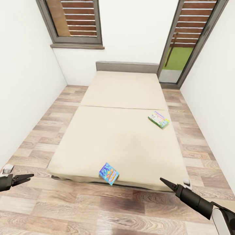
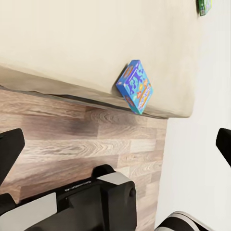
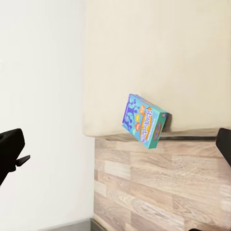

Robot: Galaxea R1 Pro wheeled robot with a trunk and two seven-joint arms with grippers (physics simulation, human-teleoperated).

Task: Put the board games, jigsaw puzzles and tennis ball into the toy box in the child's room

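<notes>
You stand at the foot of the bed (image 1: pixel 124 130), both arms low and spread so the mattress stays in sight. The blue board game (image 1: pixel 109 173) lies at the near edge, partly overhanging; the green board game (image 1: pixel 158 119) sits farther up, toward the right side. Your left claw (image 1: pixel 27 177) and right claw (image 1: pixel 164 182) both look open and hold nothing.

Ahead of you a wide beige bed (image 1: pixel 124 137) runs lengthwise to a grey headboard (image 1: pixel 127 67) at the far white wall (image 1: pixel 137 29). Wood-plank floor (image 1: pixel 81 209) surrounds it. A slatted window (image 1: pixel 76 19) sits far left; a glass door (image 1: pixel 186 42) stands far right.
</notes>
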